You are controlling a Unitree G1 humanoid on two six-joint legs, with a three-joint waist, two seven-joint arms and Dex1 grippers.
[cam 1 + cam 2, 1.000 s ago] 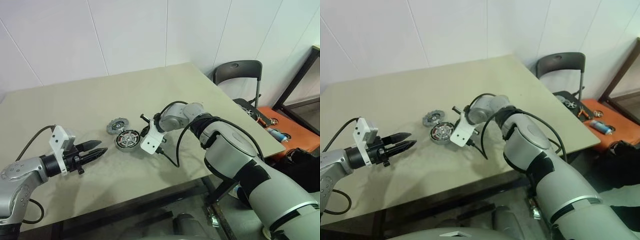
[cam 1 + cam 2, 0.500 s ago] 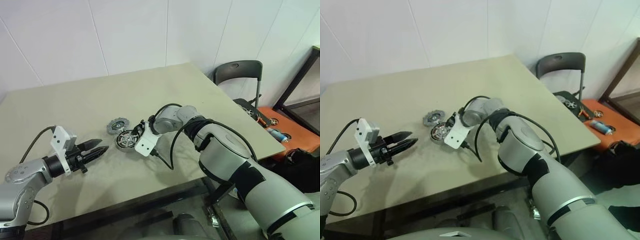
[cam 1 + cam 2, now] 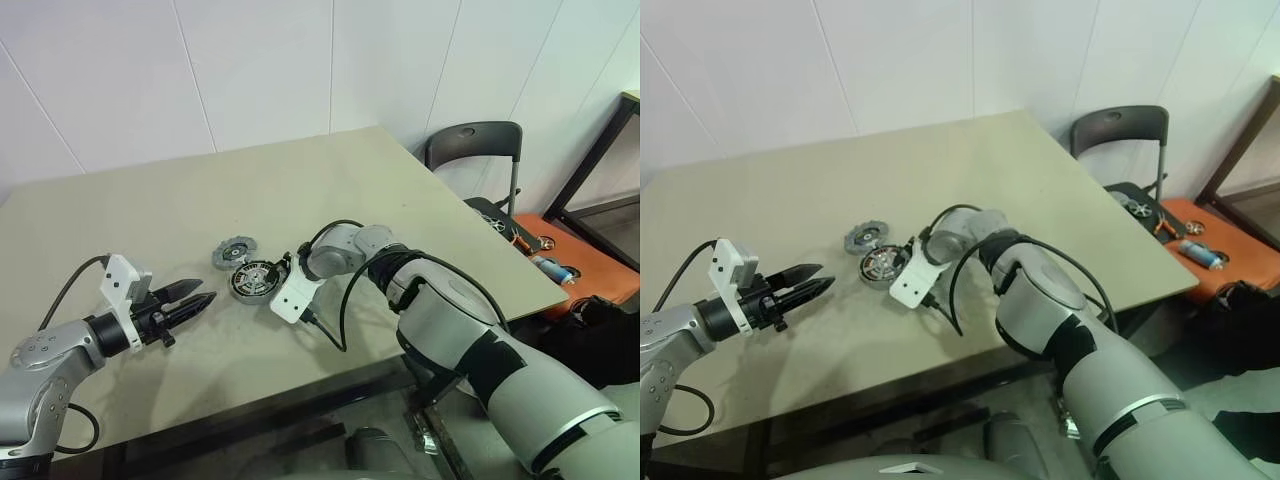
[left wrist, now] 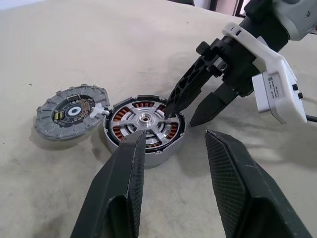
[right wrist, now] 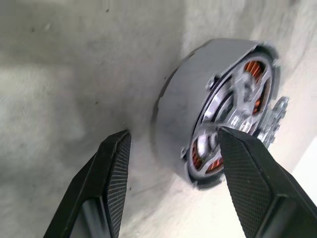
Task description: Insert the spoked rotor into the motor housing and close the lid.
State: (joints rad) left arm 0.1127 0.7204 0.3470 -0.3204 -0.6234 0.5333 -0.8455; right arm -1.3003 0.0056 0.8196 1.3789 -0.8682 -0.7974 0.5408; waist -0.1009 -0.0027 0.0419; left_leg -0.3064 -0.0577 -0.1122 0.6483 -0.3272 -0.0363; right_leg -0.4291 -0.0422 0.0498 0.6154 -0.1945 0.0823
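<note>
The motor housing (image 4: 163, 148) stands on the table with the spoked rotor (image 4: 144, 119) seated inside it; copper windings show between the silver spokes. Beside it and touching it lies the lid (image 4: 72, 110), a flat grey disc, also seen from the head camera as the lid (image 3: 235, 251). My right gripper (image 4: 181, 116) is open and straddles the housing's rim. One fingertip is over the rotor's edge and the other is down beside the housing wall (image 5: 178, 109). My left gripper (image 3: 196, 297) hovers open a short way to the left of the housing, pointing at it, with nothing between its fingers.
The table (image 3: 150, 210) ends close in front of the parts and at the right. A black cable (image 3: 330, 335) loops from my right wrist over the table. Past the right edge stand a black chair (image 3: 475, 150) and an orange tray of tools (image 3: 575, 265).
My right gripper has opened and come down and left onto the housing's rim. The left gripper has stayed where it was.
</note>
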